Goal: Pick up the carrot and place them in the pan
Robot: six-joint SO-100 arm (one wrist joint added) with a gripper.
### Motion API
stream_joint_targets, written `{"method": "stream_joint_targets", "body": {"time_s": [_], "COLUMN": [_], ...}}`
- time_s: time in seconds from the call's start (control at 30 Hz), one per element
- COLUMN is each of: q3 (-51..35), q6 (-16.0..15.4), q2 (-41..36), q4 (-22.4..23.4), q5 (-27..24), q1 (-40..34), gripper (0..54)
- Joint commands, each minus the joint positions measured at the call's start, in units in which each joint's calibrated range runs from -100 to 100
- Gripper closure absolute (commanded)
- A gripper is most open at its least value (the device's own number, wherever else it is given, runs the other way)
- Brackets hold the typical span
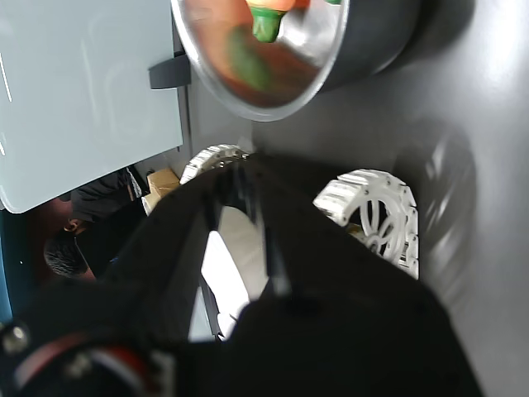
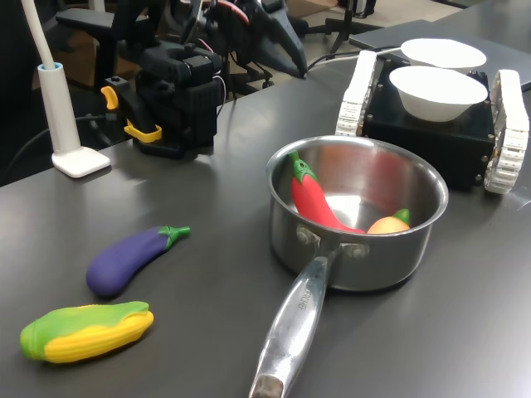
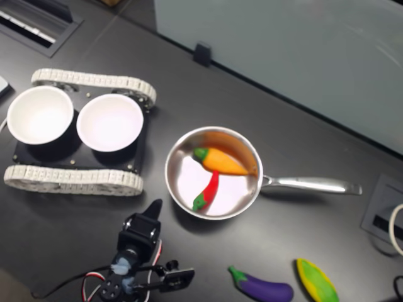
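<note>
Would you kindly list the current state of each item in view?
carrot: lying inside the pan
pan: upright, holding carrot and chili
chili pepper: in the pan
gripper: empty, off the pan
white bowls: empty
eggplant: on the table
corn: on the table

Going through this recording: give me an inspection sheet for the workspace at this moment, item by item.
Surface: dark grey table, no spills seen.
Job's things: carrot lies inside the pan, beside a red chili pepper; the pan's handle points to the second exterior view's right.
Clutter: eggplant and corn cob on the table; two white bowls sit on a tracked base.
Grippers: gripper is away from the pan and holds nothing; it is shut.
Cables: wires at the arm's base.
Surroundings: white lamp stand, pale partition panel.
</note>
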Motion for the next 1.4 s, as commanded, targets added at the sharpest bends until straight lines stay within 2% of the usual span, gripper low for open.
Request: {"method": "stream_joint_targets", "body": {"time_s": [0.0,0.07,0.23,0.57,0.7,0.87,1.37], "q3": [1.13,3.13,8.95,21.85,28.48,32.57,33.39], "q6": [-2.23,-3.32,-3.49,-3.40,-3.40,-3.40,-3.65], "q2": [-1.41,-2.34,-5.04,-5.04,-5.04,-5.04,-5.04], "q4": [-0.47,-0.98,-1.66,-6.52,-10.45,-12.24,-12.41], "q5": [0.63,0.83,0.68,0.54,0.59,0.98,1.22], "q1": [2.92,4.41,4.06,3.72,4.06,3.83,3.83], "gripper": [53.6,53.6,53.6,53.6,53.6,53.6,53.5]}}
